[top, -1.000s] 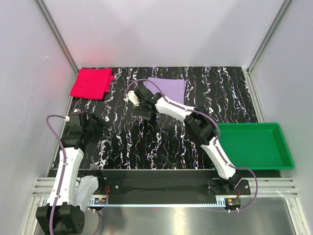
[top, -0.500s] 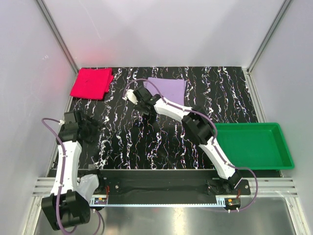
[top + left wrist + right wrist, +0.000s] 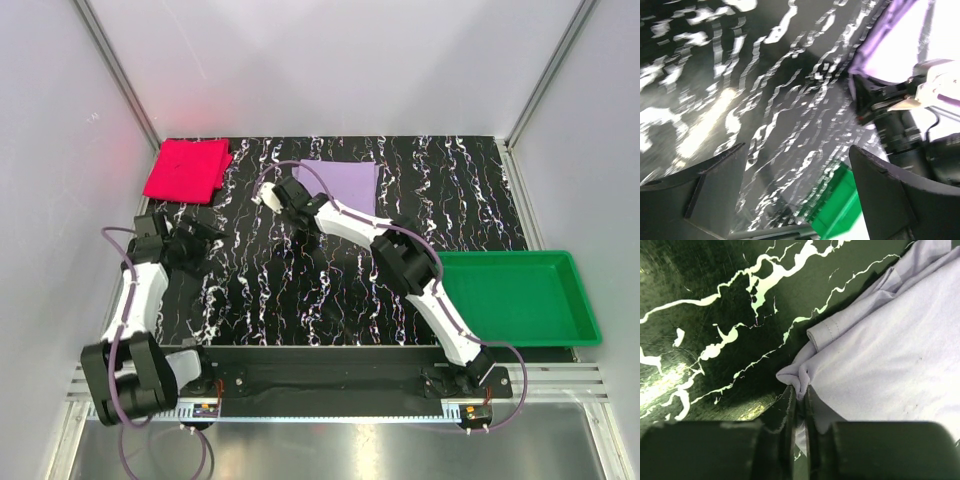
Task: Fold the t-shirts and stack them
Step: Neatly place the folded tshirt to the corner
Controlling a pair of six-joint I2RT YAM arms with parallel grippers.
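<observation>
Top view: lavender shirt (image 3: 348,183) lies flat at the far edge of the desk (image 3: 330,290), about mid-way along it, as a folded rectangle. Its long axis runs left-right and its sides are close to parallel with the desk edges. Pink-red shirt (image 3: 186,170) sits in the far left corner as a folded square, turned slightly off the desk edges; no clear long axis. The two shirts are well apart. Right tool (image 3: 296,190) is at the near left corner of the lavender shirt, with its arm reaching in diagonally from the near right. In the right wrist view the right tool (image 3: 800,395) is together, clamped on a small bunched pinch of the lavender shirt (image 3: 890,355) at its edge. A rolled hem lies just beyond the pinch, and the rest of the cloth spreads away to the right. Left tool (image 3: 205,240) is near the left edge of the desk, pointing toward the centre. In the left wrist view its fingers (image 3: 715,175) are wide apart over the marbled desk surface. Green tray (image 3: 520,298) is at the right edge, toward the near corner
</observation>
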